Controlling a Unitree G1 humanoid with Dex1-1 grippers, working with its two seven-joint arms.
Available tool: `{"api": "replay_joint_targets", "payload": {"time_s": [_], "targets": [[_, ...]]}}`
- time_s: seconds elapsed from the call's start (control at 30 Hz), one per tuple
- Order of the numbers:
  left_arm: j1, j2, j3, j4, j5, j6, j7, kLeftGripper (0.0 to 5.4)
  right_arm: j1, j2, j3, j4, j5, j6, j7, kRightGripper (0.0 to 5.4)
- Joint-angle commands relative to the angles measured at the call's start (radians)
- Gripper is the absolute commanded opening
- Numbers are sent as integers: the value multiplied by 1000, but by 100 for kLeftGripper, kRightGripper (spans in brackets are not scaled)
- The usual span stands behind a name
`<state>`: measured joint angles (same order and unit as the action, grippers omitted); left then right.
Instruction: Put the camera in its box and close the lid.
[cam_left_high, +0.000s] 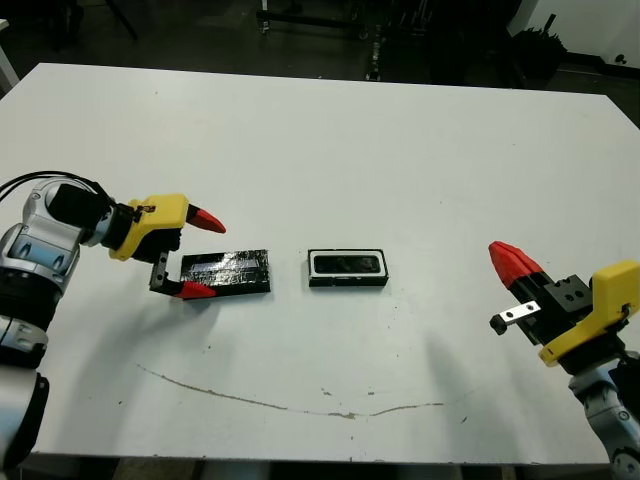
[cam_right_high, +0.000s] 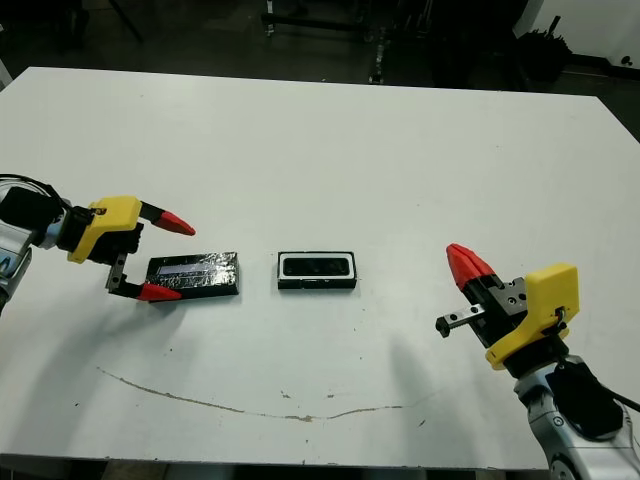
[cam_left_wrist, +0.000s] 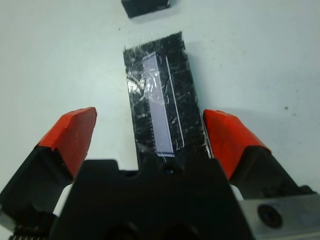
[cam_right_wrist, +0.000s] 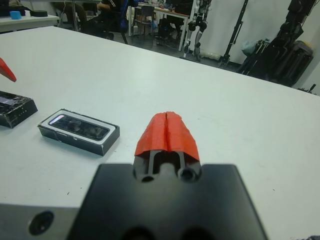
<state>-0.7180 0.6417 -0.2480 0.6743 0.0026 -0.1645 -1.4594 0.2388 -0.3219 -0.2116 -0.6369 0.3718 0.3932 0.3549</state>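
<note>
The camera (cam_left_high: 347, 263) already lies inside the box (cam_left_high: 347, 281), its glossy dark face framed by the white lining, and the box sits flat near the middle of the white table (cam_left_high: 330, 140). Just to the robot's left of it, apart by a narrow strip of bare table, lies the lid (cam_left_high: 228, 270), flat, with its crinkly shiny surface up. So the packing half looks done, and the step in hand seems to be picking up the lid. The left tool (cam_left_high: 200, 255) is spread wide and straddles the lid's outer end: one red tip hangs above and beyond the far edge, the other rests low at the near corner, and the left wrist view shows the lid running lengthwise between the two fingers (cam_left_wrist: 230, 137) without either clearly touching it. The next move probably calls for narrowing that tool across the lid's short width, lifting it level, carrying it over the box and setting it down square. The left arm reaches in from the table's side, its forearm running away from the near edge and its wrist bending right toward the lid. The right tool (cam_right_wrist: 167, 131) waits well off to the right, fingers pressed together on nothing, raised and angled toward the box.
</note>
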Motion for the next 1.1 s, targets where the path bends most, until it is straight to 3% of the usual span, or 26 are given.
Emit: {"api": "replay_joint_targets", "payload": {"time_s": [0.03, 0.83, 1.1], "targets": [[10, 5, -2, 5, 4, 14, 1, 540, 10, -11, 2, 8, -1, -24, 14, 1], [4, -8, 6, 97, -17, 131, -89, 540, 17, -14, -6, 2, -4, -23, 13, 1], [-1, -5, -9, 101, 5, 138, -88, 540, 17, -14, -8, 3, 0, -21, 15, 1]]}}
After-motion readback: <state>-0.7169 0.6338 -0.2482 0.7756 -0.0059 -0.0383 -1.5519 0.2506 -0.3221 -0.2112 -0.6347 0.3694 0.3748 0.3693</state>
